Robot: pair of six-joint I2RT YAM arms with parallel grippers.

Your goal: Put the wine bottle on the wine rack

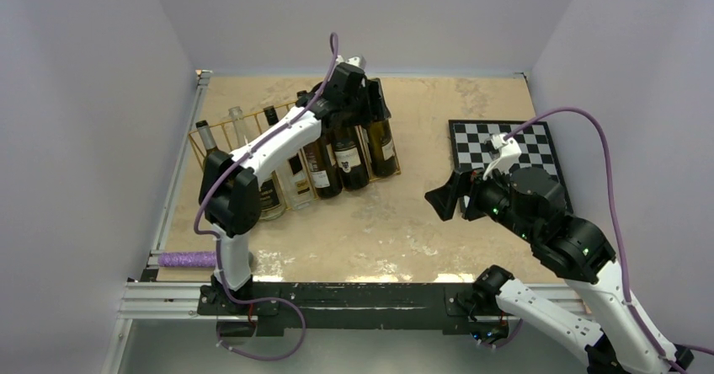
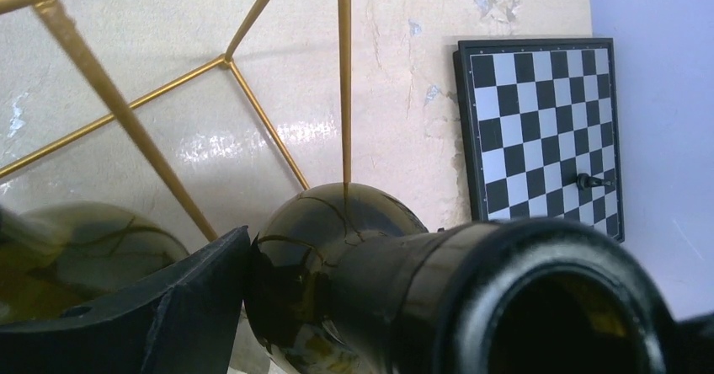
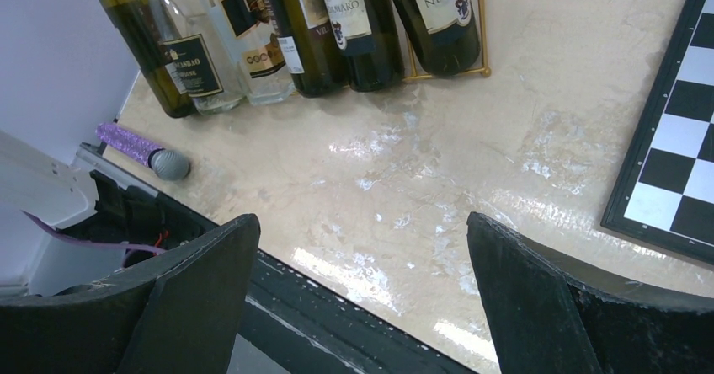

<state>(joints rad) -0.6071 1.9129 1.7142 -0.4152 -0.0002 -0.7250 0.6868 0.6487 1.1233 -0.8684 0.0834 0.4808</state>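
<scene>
The gold wire wine rack [image 1: 221, 123] stands at the back left and holds several bottles lying side by side. The rightmost one, a dark wine bottle [image 1: 383, 142], lies in the end slot with its neck pointing away. My left gripper [image 1: 362, 88] is at that neck. In the left wrist view the gripper [image 2: 471, 307] is closed on the bottle [image 2: 337, 248]; the left finger [image 2: 168, 307] stands apart from the neck. Gold rack wires [image 2: 126, 121] cross above. My right gripper [image 1: 450, 197] hovers open and empty over the table's middle right; it also shows in the right wrist view [image 3: 362, 281].
A black-and-white chessboard [image 1: 505, 151] lies at the right, with one small piece on it [image 2: 594, 181]. A purple-handled tool [image 1: 185, 259] lies at the near left edge. The bottle bases [image 3: 337, 20] face the open beige tabletop [image 1: 379, 222].
</scene>
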